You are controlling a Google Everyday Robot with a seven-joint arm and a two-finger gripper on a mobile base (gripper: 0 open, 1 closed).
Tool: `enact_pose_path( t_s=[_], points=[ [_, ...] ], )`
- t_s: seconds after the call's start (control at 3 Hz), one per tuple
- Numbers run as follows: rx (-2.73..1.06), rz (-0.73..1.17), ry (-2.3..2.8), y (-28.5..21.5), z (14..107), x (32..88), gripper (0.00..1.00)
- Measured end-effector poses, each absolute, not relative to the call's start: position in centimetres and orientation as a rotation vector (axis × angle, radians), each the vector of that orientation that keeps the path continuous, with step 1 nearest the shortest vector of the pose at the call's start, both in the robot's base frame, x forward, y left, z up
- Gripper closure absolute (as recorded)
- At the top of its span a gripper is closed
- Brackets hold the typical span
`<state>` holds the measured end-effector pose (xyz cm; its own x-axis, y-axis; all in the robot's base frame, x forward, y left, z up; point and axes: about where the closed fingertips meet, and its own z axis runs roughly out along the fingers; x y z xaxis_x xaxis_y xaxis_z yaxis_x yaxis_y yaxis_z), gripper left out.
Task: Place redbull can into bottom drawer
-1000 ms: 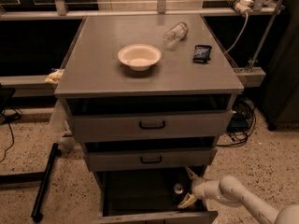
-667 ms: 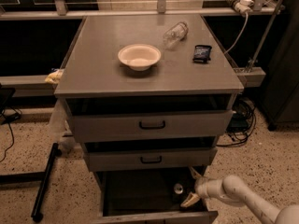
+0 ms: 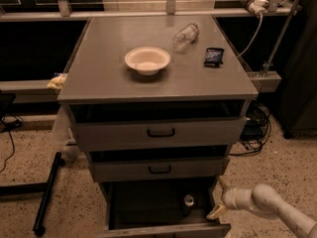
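A white bowl (image 3: pixel 147 60) sat near the middle of the grey cabinet top (image 3: pixel 99 81). Behind it to the right, a clear plastic bottle (image 3: pixel 185 35) lay on its side, with a dark packet (image 3: pixel 214 56) just beside it. The top drawer (image 3: pixel 119 133) and middle drawer (image 3: pixel 124 170), both with black handles, stood slightly open. Cables (image 3: pixel 255 128) lay tangled on the speckled floor (image 3: pixel 29 148).

Gripper (image 3: pixel 218 198) pulled back right from redbull can (image 3: pixel 188 201), now at bottom drawer (image 3: pixel 163 230) edge.

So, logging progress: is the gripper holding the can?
No, the can stands in the bottom drawer, apart from the open gripper at its right edge.
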<state>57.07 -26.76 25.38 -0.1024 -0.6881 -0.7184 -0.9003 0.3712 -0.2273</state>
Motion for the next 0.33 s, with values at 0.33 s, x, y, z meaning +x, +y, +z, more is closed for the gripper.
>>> enact_pose_path(
  t_s=[0.33],
  points=[
    [-1.382,0.342,1.857,-26.9,25.69,57.2,0.0]
  ],
)
